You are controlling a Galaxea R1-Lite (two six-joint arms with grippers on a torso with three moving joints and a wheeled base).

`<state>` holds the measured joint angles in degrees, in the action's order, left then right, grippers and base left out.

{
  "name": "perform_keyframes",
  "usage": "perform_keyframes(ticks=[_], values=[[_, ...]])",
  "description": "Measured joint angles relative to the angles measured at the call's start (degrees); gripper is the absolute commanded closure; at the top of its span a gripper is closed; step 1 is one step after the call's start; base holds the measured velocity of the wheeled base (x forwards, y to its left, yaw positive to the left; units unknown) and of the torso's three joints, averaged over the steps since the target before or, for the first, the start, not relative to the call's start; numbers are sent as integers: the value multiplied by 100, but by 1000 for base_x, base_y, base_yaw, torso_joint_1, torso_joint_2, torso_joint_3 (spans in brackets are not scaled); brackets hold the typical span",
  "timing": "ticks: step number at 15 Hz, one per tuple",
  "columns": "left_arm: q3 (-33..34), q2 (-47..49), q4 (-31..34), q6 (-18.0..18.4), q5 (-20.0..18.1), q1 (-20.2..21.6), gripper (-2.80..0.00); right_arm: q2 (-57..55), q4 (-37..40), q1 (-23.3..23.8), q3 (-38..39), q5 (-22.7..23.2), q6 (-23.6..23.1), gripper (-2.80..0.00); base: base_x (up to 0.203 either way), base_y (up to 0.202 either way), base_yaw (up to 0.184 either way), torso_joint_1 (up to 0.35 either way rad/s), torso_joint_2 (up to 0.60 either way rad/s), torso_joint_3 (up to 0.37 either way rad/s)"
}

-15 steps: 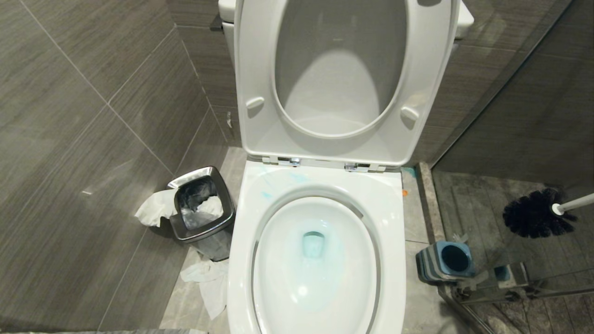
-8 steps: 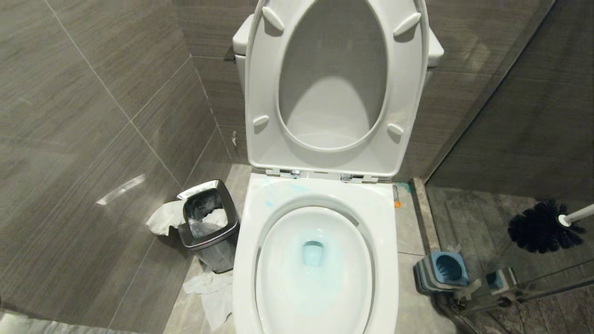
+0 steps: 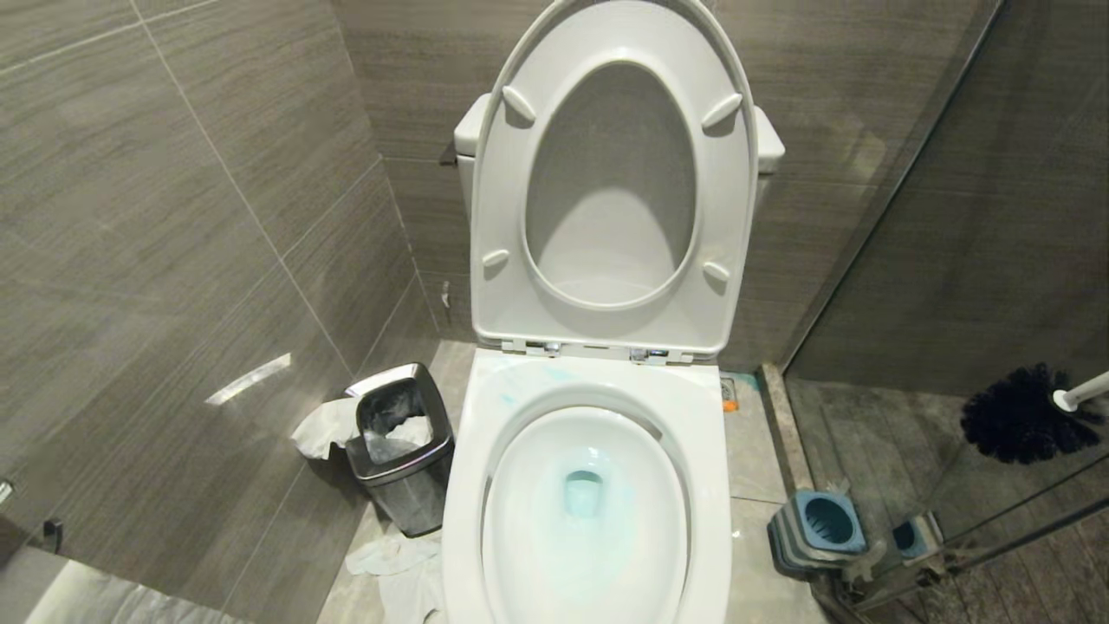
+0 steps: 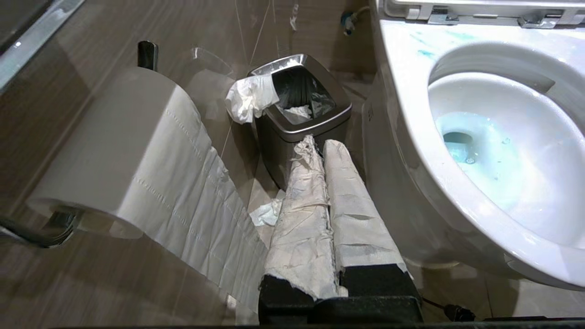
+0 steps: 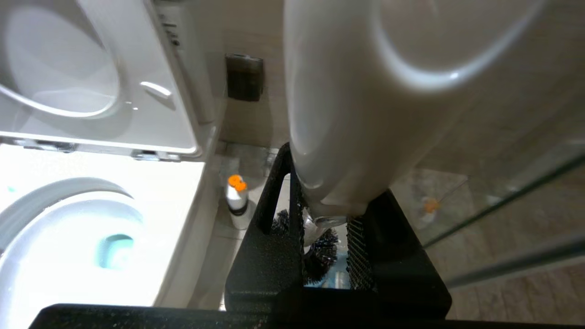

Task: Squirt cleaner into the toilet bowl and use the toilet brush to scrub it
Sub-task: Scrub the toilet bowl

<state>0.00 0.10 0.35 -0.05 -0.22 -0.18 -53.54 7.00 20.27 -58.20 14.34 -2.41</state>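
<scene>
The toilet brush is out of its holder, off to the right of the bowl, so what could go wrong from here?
1. The toilet brush hangs over the floor, right of the toilet bowl; carried across, it may drip on the rim.
2. The right tool grips the handle's rounded end, far from the bristles, so the brush could twist during scrubbing.
3. Its holder stands close by and might get knocked.

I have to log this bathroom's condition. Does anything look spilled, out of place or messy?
Yes. Turquoise cleaner is smeared on the toilet bowl rim near the hinges, outside the basin. Crumpled tissue hangs over the steel waste bin edge, and more paper lies on the floor beside it.
</scene>
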Motion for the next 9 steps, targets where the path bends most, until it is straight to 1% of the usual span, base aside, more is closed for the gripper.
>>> perform_keyframes(ticks=[2, 3, 5, 6, 9], values=[[0, 0, 0, -3, 3, 0, 0, -124, -26, -104, -23, -232, -64, 0, 0, 0, 0, 1, 9, 41], [0, 0, 0, -2, 2, 0, 0, -206, -40, -250, -50, -433, -164, 0, 0, 0, 0, 0, 0, 0], [0, 0, -2, -2, 1, 0, 0, -365, -52, -795, -126, -918, -301, 0, 0, 0, 0, 0, 0, 0], [0, 0, -1, 0, 1, 0, 0, -456, -62, -1189, -183, -1231, -321, 0, 0, 0, 0, 0, 0, 0], [0, 0, 0, 3, 1, 0, 0, -860, -393, -2923, -378, -2482, -325, 0, 0, 0, 0, 0, 0, 0]])
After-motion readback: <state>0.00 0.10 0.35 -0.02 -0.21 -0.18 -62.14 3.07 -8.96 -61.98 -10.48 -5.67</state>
